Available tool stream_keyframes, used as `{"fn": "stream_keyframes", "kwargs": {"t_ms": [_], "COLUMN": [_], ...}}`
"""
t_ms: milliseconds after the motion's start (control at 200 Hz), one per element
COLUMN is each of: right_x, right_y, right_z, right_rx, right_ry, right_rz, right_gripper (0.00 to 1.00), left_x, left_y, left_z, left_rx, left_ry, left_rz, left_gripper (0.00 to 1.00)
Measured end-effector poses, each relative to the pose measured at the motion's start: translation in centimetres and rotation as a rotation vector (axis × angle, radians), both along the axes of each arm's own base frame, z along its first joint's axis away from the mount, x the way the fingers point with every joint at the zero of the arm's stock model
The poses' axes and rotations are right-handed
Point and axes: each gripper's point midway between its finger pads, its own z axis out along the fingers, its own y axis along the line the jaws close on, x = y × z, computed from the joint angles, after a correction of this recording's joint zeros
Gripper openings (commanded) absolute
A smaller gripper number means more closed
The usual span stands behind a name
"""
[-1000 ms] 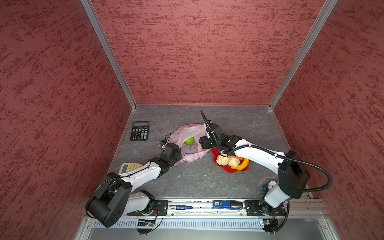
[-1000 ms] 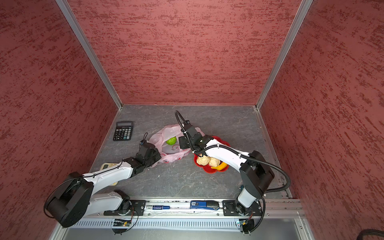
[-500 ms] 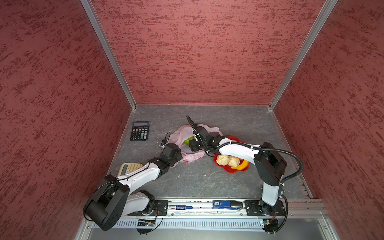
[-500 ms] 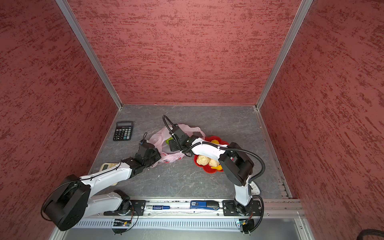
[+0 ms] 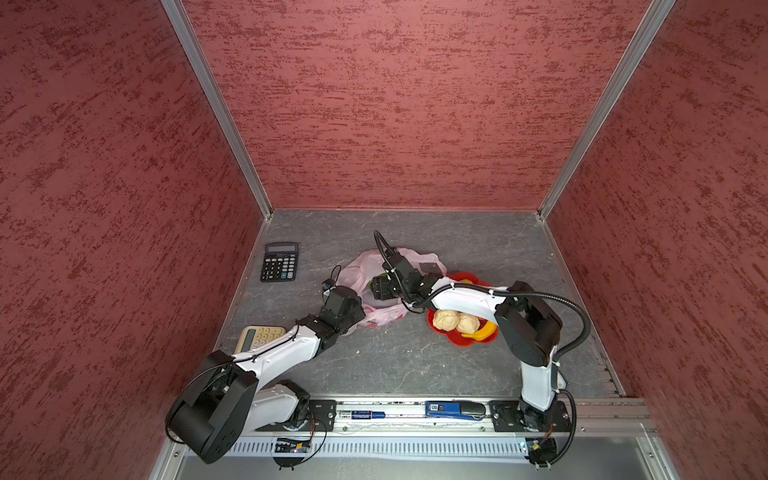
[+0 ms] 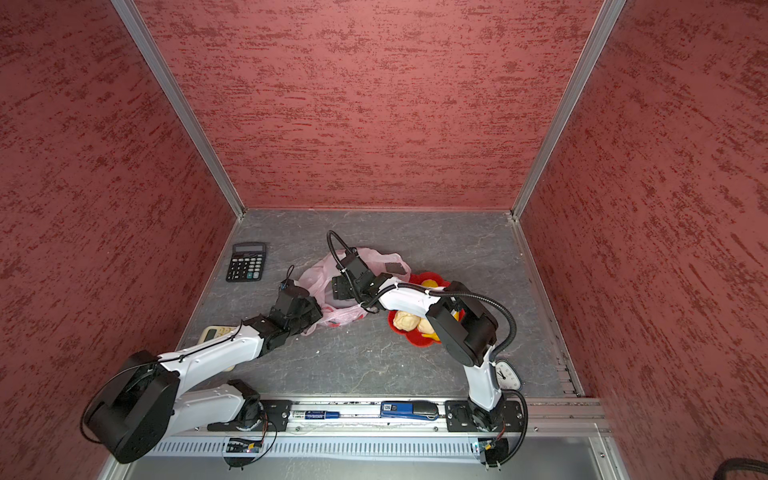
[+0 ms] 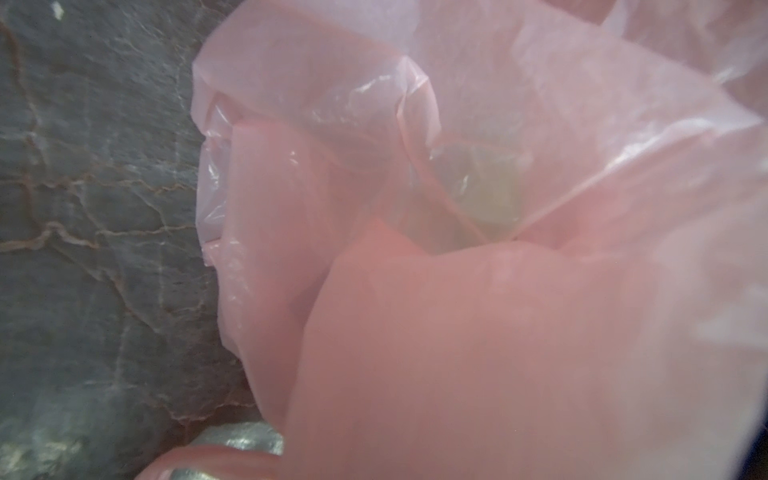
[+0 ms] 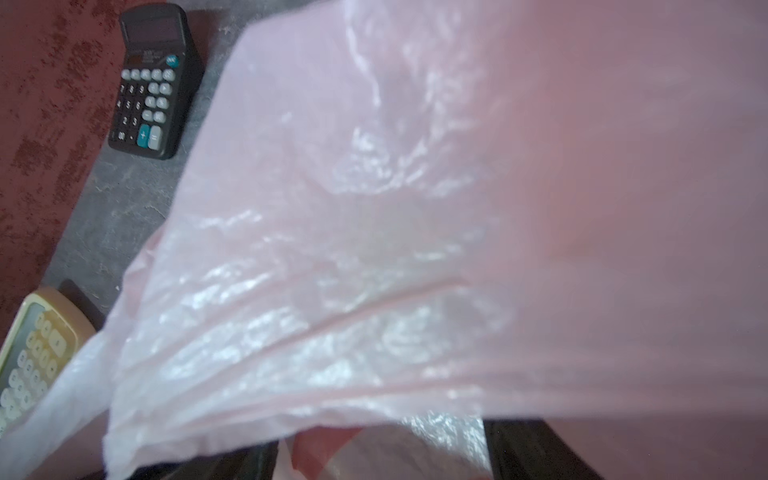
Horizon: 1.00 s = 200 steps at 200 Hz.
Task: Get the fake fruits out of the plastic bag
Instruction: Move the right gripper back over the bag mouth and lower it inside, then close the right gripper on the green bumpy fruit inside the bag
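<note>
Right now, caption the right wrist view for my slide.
Crinkly pink plastic bag fills the frame; black calculator and beige calculator lie beyond it.

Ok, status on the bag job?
Left gripper shut on plastic bag edge. Right gripper open inside bag mouth. Green fruit visible through film, not out yet. Nothing blocking.

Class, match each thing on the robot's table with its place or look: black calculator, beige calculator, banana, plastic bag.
Things:
1 black calculator
2 beige calculator
3 banana
4 plastic bag

Places or looks:
A in the red dish
B partly under the left arm
C pale pink, crinkled
D uncovered, near the far left corner

Pairs: 1-D, 2-B, 3-A, 4-C
</note>
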Motion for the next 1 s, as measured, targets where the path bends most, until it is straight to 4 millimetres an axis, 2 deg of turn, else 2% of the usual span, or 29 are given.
{"fn": "stream_keyframes", "kwargs": {"t_ms": [291,556,862,1002], "right_x": [1.0,1.2,2.2,2.5], "right_y": [0.5,0.2,1.0,1.1], "right_z": [0.5,-1.6,-0.3,-0.7], "right_rx": [0.073,0.059,0.133,0.147], "right_ry": [-0.013,0.026,-0.007,-0.006], "right_rz": [-0.066,-0.103,-0.125,-0.134], "right_gripper": [0.79,0.80,0.80,0.80], "left_x": [0.0,0.0,0.0,0.0], "left_y": [-0.1,-0.1,-0.2,-0.2], "left_z": [0.0,0.1,0.1,0.1], "left_rx": [0.003,0.002,0.000,-0.001], "left_ry": [-0.002,-0.003,-0.005,-0.006], "left_rz": [-0.007,-0.008,-0.012,-0.013], "left_gripper": [0.01,0.01,0.01,0.01]}}
